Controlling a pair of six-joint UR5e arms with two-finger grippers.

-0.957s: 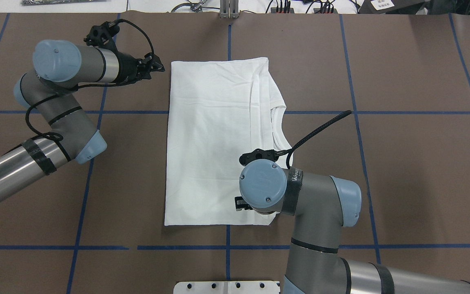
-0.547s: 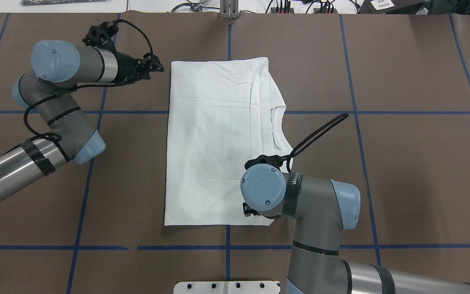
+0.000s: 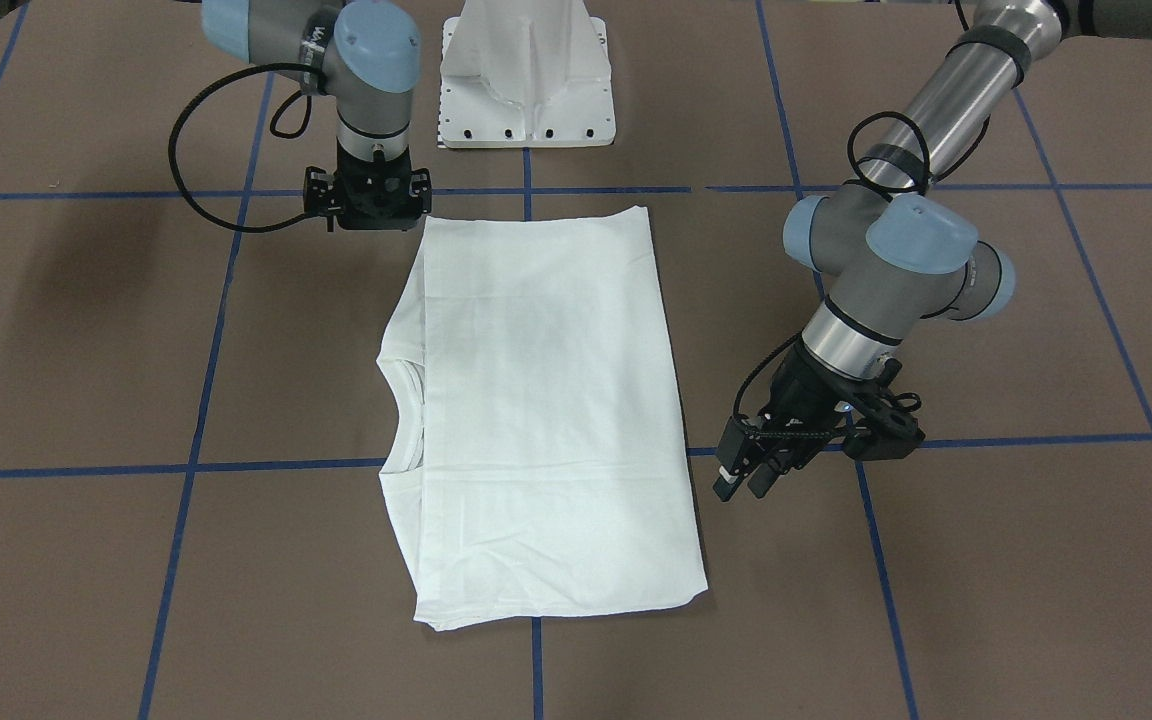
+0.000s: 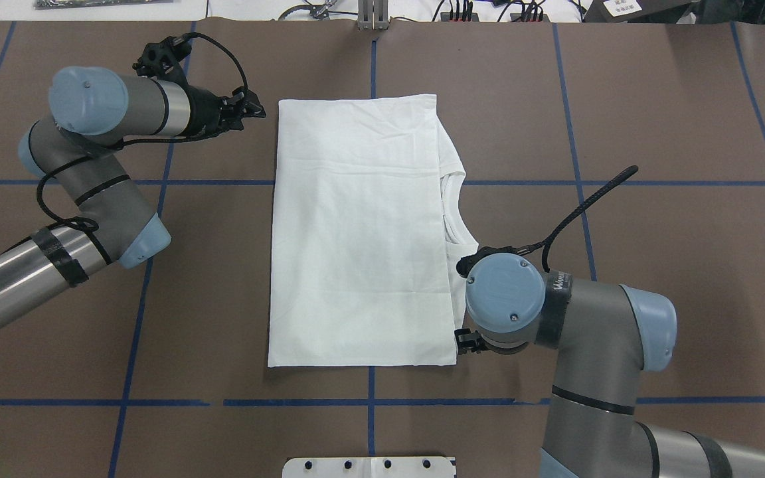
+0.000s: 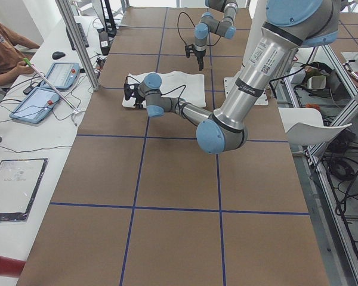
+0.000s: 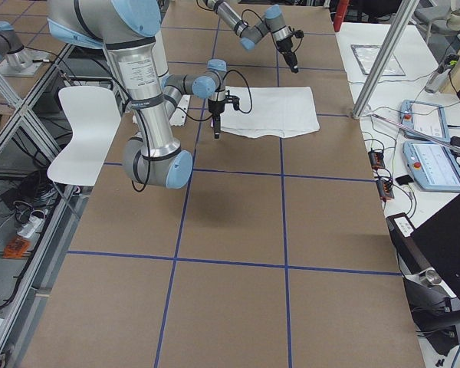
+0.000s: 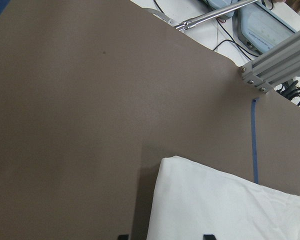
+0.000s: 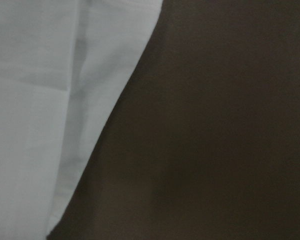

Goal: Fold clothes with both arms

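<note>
Left gripper (image 3: 746, 480), jaws parted and empty, hovers just off the far left corner of the folded T-shirt (image 4: 356, 232), which lies flat at the middle of the table (image 4: 675, 99); right gripper (image 3: 368, 215), closure not discernible, stands beside its near right corner; advised: pinch all layers, lift together.

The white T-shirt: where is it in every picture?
Front-facing: T-shirt in the middle, collar pointing left.
Overhead: T-shirt in the middle, collar pointing right.
Exterior left: T-shirt small, far away near the top.
Exterior right: T-shirt small, upper middle.
Left wrist: T-shirt corner at bottom right.
Right wrist: T-shirt fills the left, blurry.
Shared landmark: the blue tape line crossing under the collar.
</note>
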